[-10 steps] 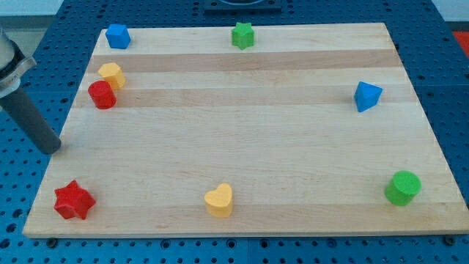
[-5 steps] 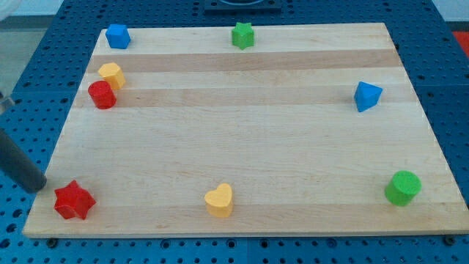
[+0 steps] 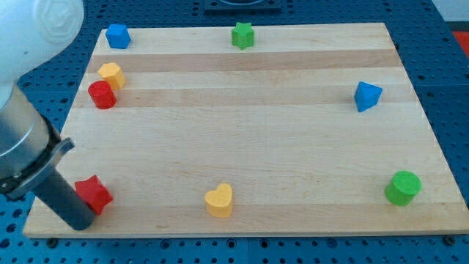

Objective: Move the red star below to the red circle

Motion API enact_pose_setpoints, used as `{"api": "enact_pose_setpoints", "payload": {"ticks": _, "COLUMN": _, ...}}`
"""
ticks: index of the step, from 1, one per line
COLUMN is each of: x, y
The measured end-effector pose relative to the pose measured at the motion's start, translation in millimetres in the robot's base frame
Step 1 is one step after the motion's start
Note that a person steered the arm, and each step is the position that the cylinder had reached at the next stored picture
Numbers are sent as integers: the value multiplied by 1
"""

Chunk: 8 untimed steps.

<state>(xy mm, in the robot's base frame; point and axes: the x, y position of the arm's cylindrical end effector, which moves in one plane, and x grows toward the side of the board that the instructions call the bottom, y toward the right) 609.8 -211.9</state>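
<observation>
Touching the red star (image 3: 94,193) at the board's (image 3: 242,139) bottom-left corner, your tip (image 3: 80,223) has no jaws; red circle (image 3: 102,94) sits near the left edge.

On the wooden bench (image 3: 249,139): blue block (image 3: 117,36) at eleven o'clock, green star (image 3: 242,35) at twelve, blue block (image 3: 367,96) at two, green cylinder (image 3: 402,188) at four, yellow heart (image 3: 218,200) at six, yellow block (image 3: 111,74) at ten.

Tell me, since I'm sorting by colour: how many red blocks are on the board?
2: the red circle near the view's left edge, touching the yellow block; the red star at bottom left, partly covered by my tip.
</observation>
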Motion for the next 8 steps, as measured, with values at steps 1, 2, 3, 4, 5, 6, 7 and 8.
{"api": "enact_pose_setpoints", "payload": {"ticks": 1, "x": -10, "y": 28}}
{"api": "enact_pose_setpoints", "payload": {"ticks": 2, "x": -33, "y": 43}}
{"api": "enact_pose_setpoints", "payload": {"ticks": 3, "x": -51, "y": 7}}
{"api": "enact_pose_setpoints", "payload": {"ticks": 4, "x": -27, "y": 0}}
{"api": "enact_pose_setpoints", "payload": {"ticks": 5, "x": -4, "y": -5}}
{"api": "enact_pose_setpoints", "payload": {"ticks": 6, "x": -29, "y": -13}}
{"api": "enact_pose_setpoints", "payload": {"ticks": 7, "x": -41, "y": -14}}
{"api": "enact_pose_setpoints", "payload": {"ticks": 8, "x": -44, "y": -15}}
